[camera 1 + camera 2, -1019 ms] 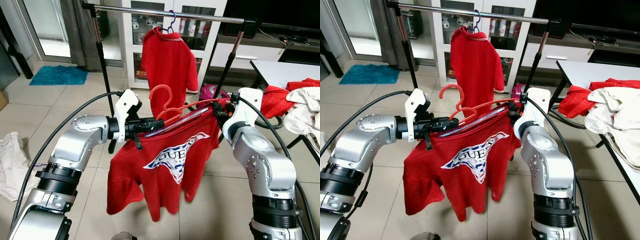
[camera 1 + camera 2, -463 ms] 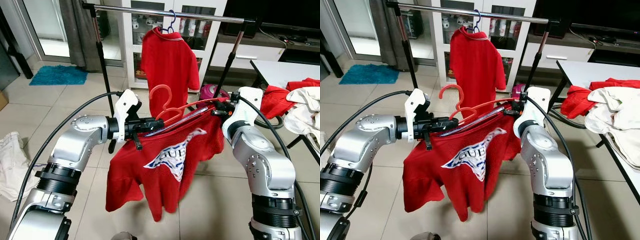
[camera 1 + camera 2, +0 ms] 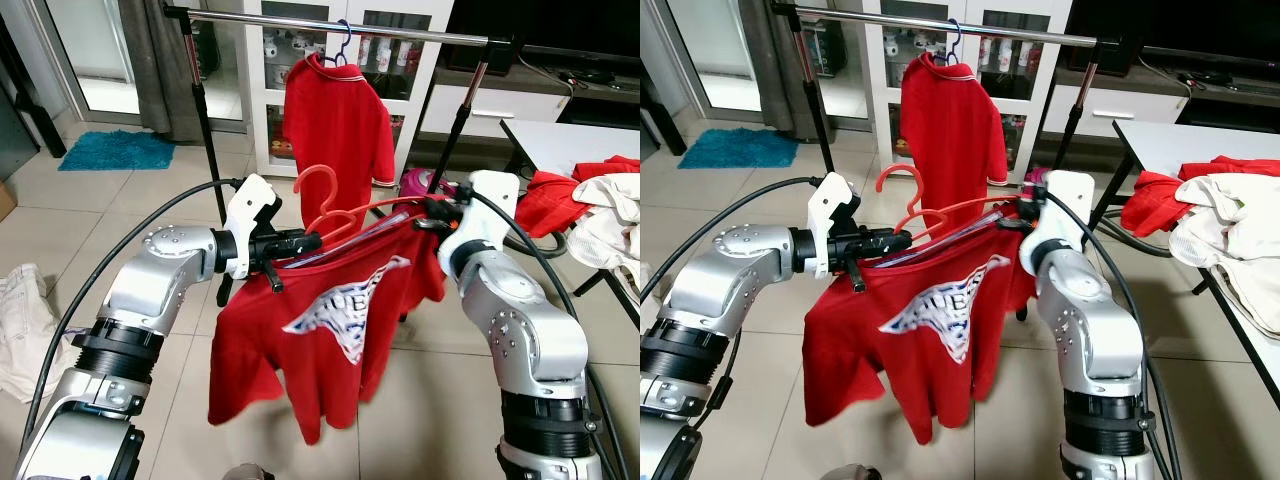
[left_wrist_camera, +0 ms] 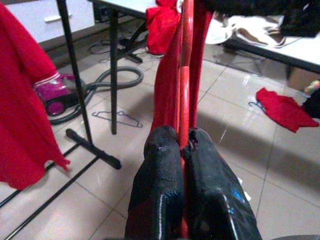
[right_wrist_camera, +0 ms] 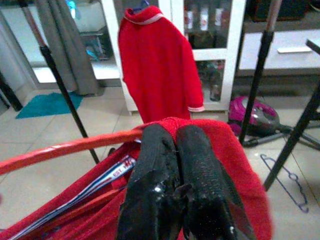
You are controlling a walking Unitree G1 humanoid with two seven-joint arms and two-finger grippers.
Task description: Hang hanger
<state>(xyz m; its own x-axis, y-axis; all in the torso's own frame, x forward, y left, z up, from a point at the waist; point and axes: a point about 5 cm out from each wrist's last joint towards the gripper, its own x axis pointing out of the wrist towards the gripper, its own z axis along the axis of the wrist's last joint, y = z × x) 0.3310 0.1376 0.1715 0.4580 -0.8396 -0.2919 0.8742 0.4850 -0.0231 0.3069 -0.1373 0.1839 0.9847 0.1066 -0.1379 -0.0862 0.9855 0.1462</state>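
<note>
A red plastic hanger (image 3: 335, 212) carries a red T-shirt (image 3: 330, 330) with a white logo, held out between my two arms below the clothes rail (image 3: 330, 25). My left gripper (image 3: 308, 243) is shut on the hanger's left end (image 4: 184, 105). At the other end my right gripper (image 3: 432, 207) is shut on the shirt's shoulder and the hanger (image 5: 65, 147). The hook (image 3: 312, 180) points up, well below the rail. A red polo shirt (image 3: 338, 125) hangs from the rail on a blue hanger.
The rack's black legs (image 3: 205, 110) stand either side of the polo. Behind it is a white glass cabinet (image 3: 290, 60). A table (image 3: 575, 150) with piled clothes is at the right. A pink vacuum (image 3: 420, 183), a blue mat (image 3: 115, 150) and clothes (image 3: 25, 320) lie on the floor.
Both arms have kept the hanger and shirt in nearly the same place. The shirt's right side has swung up and folded inward.
</note>
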